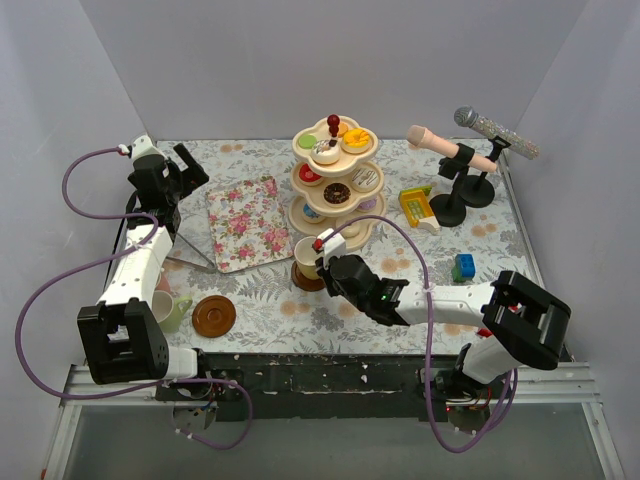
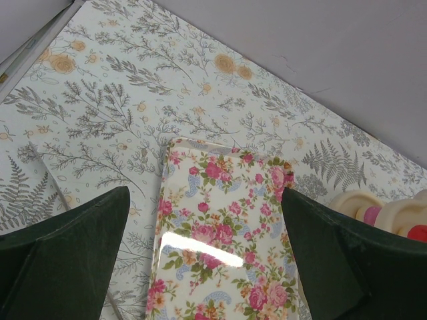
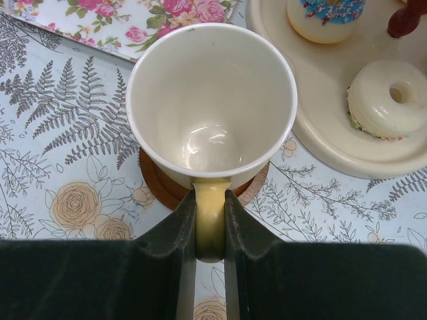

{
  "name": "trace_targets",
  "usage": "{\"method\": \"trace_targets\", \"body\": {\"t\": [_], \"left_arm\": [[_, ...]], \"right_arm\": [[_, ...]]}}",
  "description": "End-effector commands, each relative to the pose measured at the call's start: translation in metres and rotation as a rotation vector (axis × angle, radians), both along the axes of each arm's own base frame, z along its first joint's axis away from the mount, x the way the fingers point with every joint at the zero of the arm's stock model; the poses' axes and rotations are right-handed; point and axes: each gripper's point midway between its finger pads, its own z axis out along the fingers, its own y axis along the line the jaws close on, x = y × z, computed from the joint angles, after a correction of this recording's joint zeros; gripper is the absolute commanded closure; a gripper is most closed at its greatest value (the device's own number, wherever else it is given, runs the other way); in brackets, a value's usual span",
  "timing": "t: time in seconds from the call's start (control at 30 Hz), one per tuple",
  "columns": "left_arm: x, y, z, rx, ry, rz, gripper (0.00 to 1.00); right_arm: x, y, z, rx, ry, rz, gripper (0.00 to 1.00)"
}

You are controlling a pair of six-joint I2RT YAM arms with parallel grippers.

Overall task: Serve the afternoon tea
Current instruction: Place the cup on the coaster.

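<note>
A cream cup (image 3: 212, 100) stands empty and upright over a round brown saucer (image 3: 160, 188), just in front of the three-tier stand (image 1: 335, 180). My right gripper (image 3: 211, 200) is shut on the cup's pale yellow handle (image 3: 211, 223). Toy donuts and cakes sit on the stand's tiers, with a white donut (image 3: 387, 100) on the bottom tier. In the top view the right gripper (image 1: 322, 262) is at the cup (image 1: 306, 250). My left gripper (image 1: 180, 168) hangs open above the far left of the table, left of the floral tray (image 2: 223, 247). A green cup (image 1: 172, 310) and a bare saucer (image 1: 214, 316) lie near the left arm.
Two toy microphones (image 1: 470, 145) on black stands are at the back right. A yellow block (image 1: 415, 205) and a blue-green block (image 1: 463, 267) lie right of the stand. Thin metal tongs (image 1: 190, 262) rest left of the floral tray (image 1: 246, 222).
</note>
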Motion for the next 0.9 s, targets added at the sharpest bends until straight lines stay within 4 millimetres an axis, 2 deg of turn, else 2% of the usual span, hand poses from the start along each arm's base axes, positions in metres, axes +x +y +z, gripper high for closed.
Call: {"method": "trace_targets", "body": {"t": [0.0, 0.13, 0.37, 0.7, 0.87], "left_arm": [[-0.0023, 0.0005, 0.0039, -0.001, -0.018, -0.001, 0.02], [-0.0023, 0.0006, 0.0039, -0.001, -0.018, -0.003, 0.02], [-0.0023, -0.0001, 0.0052, -0.001, -0.021, -0.004, 0.02], [-0.0021, 0.0003, 0.0029, -0.002, -0.017, -0.004, 0.02], [-0.0013, 0.0002, 0.0026, -0.001, -0.016, -0.006, 0.02]], "right_arm": [[0.0082, 0.0152, 0.0243, 0.076, -0.037, -0.016, 0.91], [0.0083, 0.0147, 0.0265, 0.079, -0.041, -0.017, 0.82], [0.0062, 0.0136, 0.0252, 0.073, -0.041, -0.014, 0.59], [0.0019, 0.0121, 0.0274, 0.065, -0.060, 0.001, 0.42], [-0.0013, 0.0099, 0.0335, 0.079, -0.076, 0.002, 0.38]]}}
